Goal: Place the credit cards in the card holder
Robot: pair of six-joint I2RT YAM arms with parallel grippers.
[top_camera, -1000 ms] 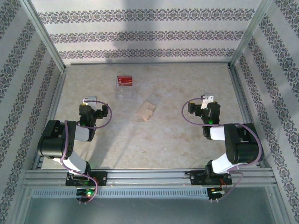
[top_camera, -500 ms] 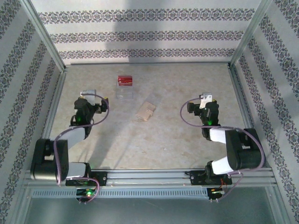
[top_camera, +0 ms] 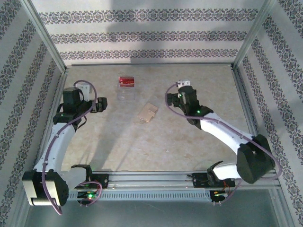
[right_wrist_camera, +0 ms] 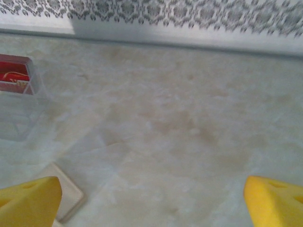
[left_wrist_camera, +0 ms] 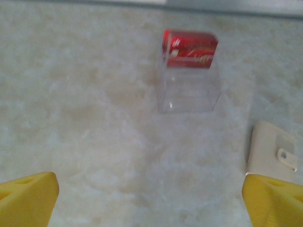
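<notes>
The red credit cards (top_camera: 126, 81) (left_wrist_camera: 189, 48) (right_wrist_camera: 15, 74) sit at the far end of a clear plastic piece (top_camera: 125, 94) (left_wrist_camera: 189, 90) on the back left of the table. The tan card holder (top_camera: 147, 112) (left_wrist_camera: 274, 149) (right_wrist_camera: 66, 191) lies folded shut, snap tab up, nearer the middle. My left gripper (top_camera: 101, 105) (left_wrist_camera: 151, 203) hovers open left of the clear piece, its yellow fingertips (left_wrist_camera: 26, 198) wide apart over bare table. My right gripper (top_camera: 176, 98) (right_wrist_camera: 151, 205) hangs open to the right of the card holder, with nothing between its fingertips (right_wrist_camera: 277, 203).
Aluminium rails (top_camera: 151, 64) and patterned walls (top_camera: 142, 35) close in the table on three sides. Bare marbled tabletop (top_camera: 156, 146) spreads between the card holder and the arm bases.
Both arms have stretched out from their folded poses. The left gripper moved up and slightly back; the right gripper swung left toward the card holder. Cards and holder stayed put.
</notes>
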